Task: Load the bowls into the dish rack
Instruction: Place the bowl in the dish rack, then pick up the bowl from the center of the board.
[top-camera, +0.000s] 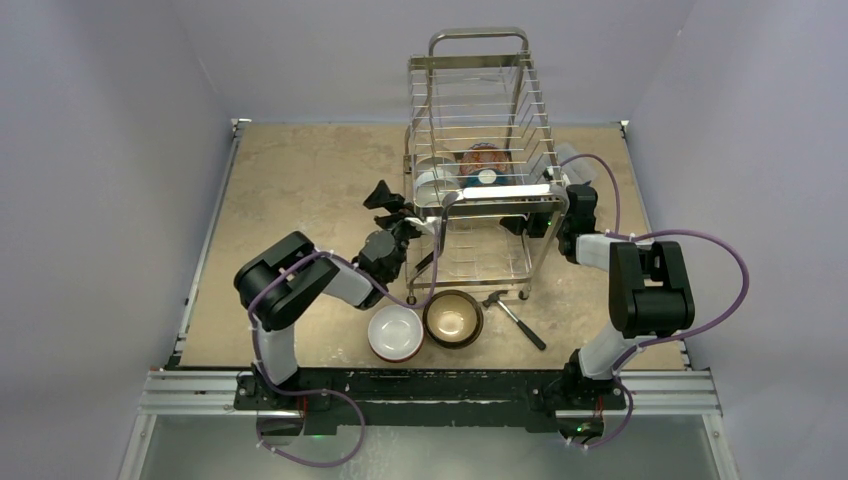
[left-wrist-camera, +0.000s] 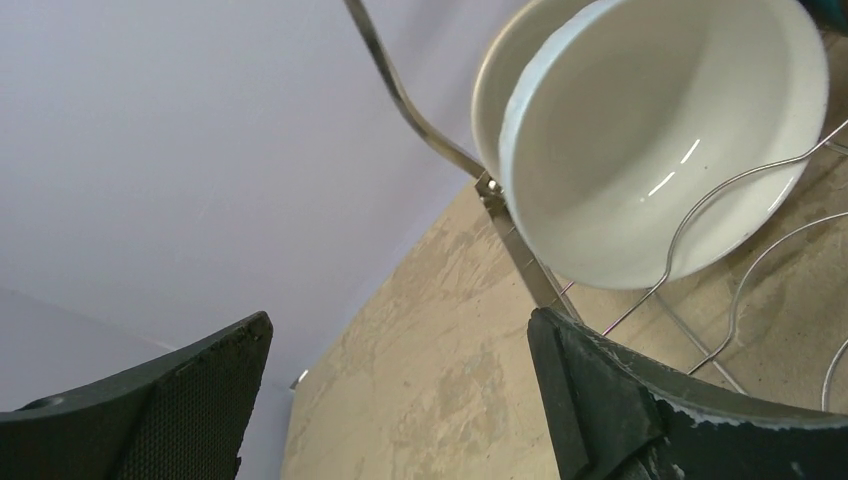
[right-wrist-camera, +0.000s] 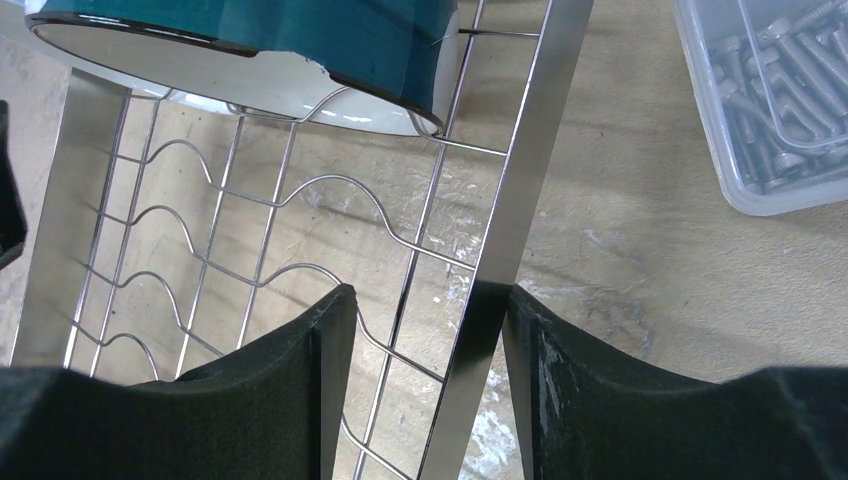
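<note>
The dish rack (top-camera: 480, 110) stands at the back middle of the table. Its lower tier holds two white bowls (top-camera: 435, 185) on edge at the left and a patterned bowl (top-camera: 484, 160) beside them. In the left wrist view, two white bowls (left-wrist-camera: 650, 150) lean on the wires. My left gripper (top-camera: 395, 208) (left-wrist-camera: 400, 330) is open and empty, just left of the rack. My right gripper (top-camera: 556, 200) (right-wrist-camera: 430, 295) stands open astride the rack's chrome bar (right-wrist-camera: 510, 230), with the right finger against it. On the table in front lie a white bowl (top-camera: 395, 332) and a brown bowl (top-camera: 453, 318).
A small hammer (top-camera: 515, 315) lies right of the brown bowl, near the rack's front leg. A clear plastic box of screws (right-wrist-camera: 770, 100) sits on the table right of the rack. A teal-sided bowl (right-wrist-camera: 300, 40) rests in the lower tier by my right fingers.
</note>
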